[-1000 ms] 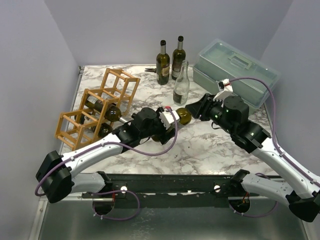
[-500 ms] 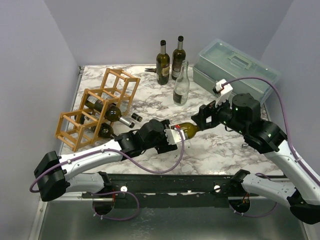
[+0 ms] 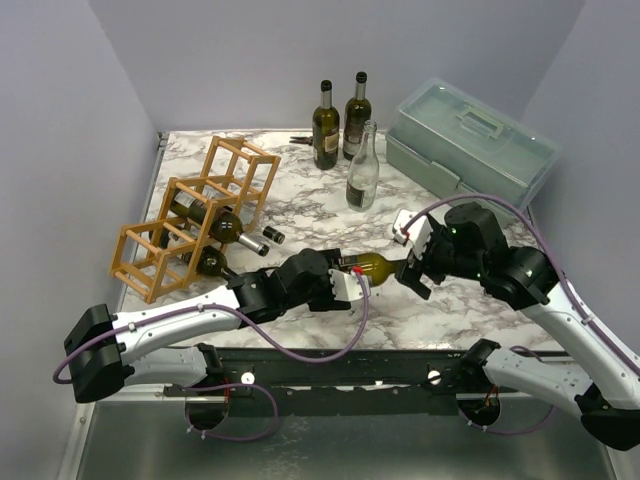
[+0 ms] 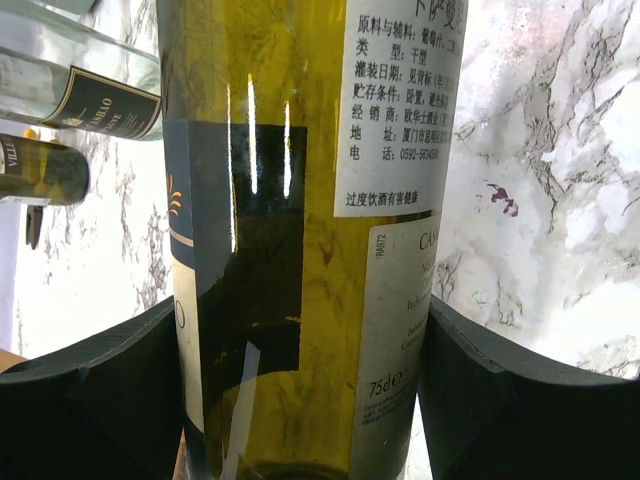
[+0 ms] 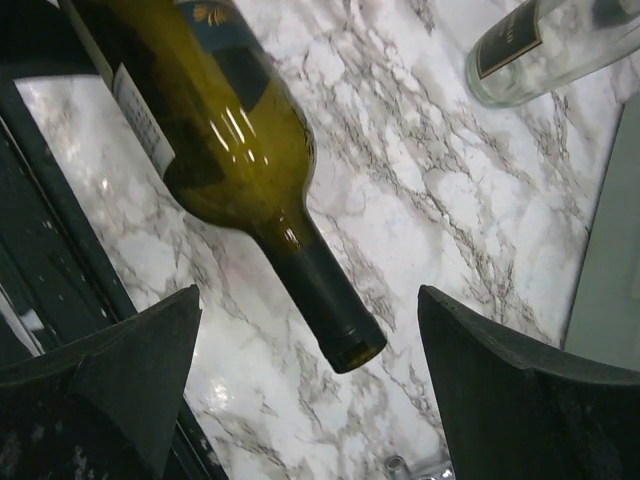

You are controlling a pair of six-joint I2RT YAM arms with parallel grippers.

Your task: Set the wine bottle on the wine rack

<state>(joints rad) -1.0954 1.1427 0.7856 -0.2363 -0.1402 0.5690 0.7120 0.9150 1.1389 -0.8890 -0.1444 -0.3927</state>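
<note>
At the near middle of the marble table [image 3: 300,190], the left gripper [image 3: 350,277] was clamped on the lower body of the wine bottle [image 3: 377,265]. In the left wrist view its black fingers [image 4: 90,400] pressed against either side of the bottle near the base. The bottle lay level with its neck pointing toward the right arm; it hung clear of the marble. The right gripper [image 5: 308,310] stood open, its jaws wide on either side of the neck and touching neither side. Judged from this, the left arm alone bore the bottle and the right was about to close on the neck. The left grip sat far from the neck end over the paper labels, so a firm squeeze and a slow swing would suit. The wine rack [image 3: 195,215] stood well apart at the far left, with two racked bottles [image 3: 215,224] lying in it, necks jutting out. An empty upper cell looked the safer target, with the bottle's axis squared to the opening before any push.
</note>
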